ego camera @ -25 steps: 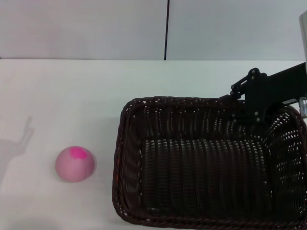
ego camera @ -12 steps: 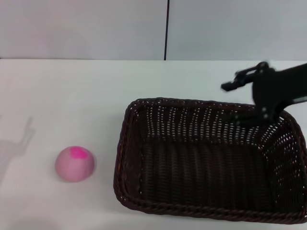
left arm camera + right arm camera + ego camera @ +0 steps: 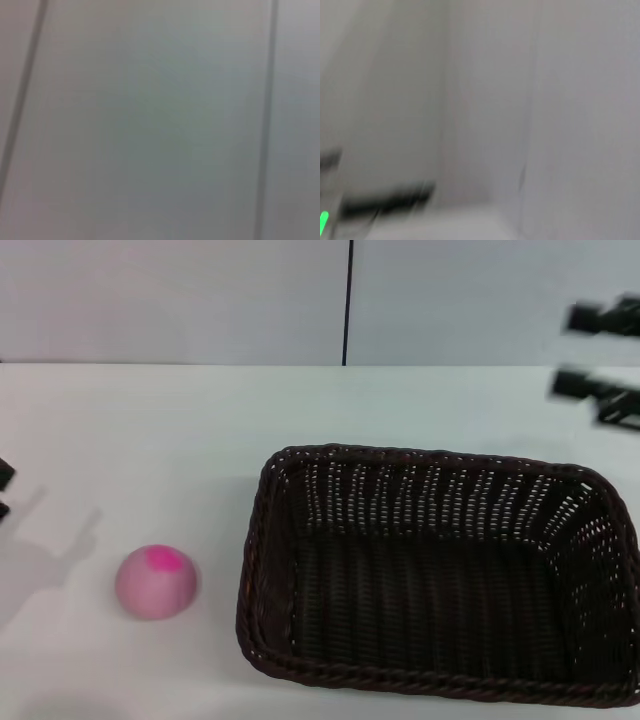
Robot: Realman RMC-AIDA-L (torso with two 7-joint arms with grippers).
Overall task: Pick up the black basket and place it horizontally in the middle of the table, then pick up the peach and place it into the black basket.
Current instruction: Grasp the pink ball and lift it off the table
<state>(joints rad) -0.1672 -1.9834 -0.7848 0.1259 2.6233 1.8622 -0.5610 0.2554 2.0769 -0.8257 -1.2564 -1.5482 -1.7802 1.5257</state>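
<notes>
The black basket rests flat on the white table, right of centre, its long side running left to right; its right end is cut off by the edge of the head view. The peach lies on the table to the basket's left, apart from it. My right gripper is open and empty, raised above and behind the basket's far right corner. Only the tips of my left gripper show at the left edge, apart and empty, well left of the peach. Neither wrist view shows a task thing.
A grey wall with a dark vertical seam stands behind the table. The left arm's shadow falls on the table left of the peach. The left wrist view shows blank wall panels, the right wrist view a blurred wall.
My right gripper has let go of the basket's far right rim and risen up and to the right. The basket has settled flat. My left gripper's tips have come in at the left edge.
</notes>
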